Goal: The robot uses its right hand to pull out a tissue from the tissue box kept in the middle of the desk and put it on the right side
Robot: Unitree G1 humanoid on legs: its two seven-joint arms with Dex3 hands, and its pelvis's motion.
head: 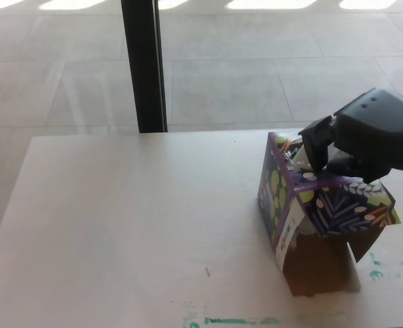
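Observation:
A purple tissue box (324, 201) with leaf patterns stands on the right part of the pale desk (133, 225), tilted, with its open cardboard bottom facing me. My right hand (365, 140) rests on the box's top, its fingers closed around the white tissue (300, 158) at the opening. Only a small bit of tissue shows beside the fingers. My left hand does not show.
A black post (144, 65) stands behind the desk's far edge on a tiled floor. Green paint marks (235, 320) lie along the desk's near edge and at the right by the box.

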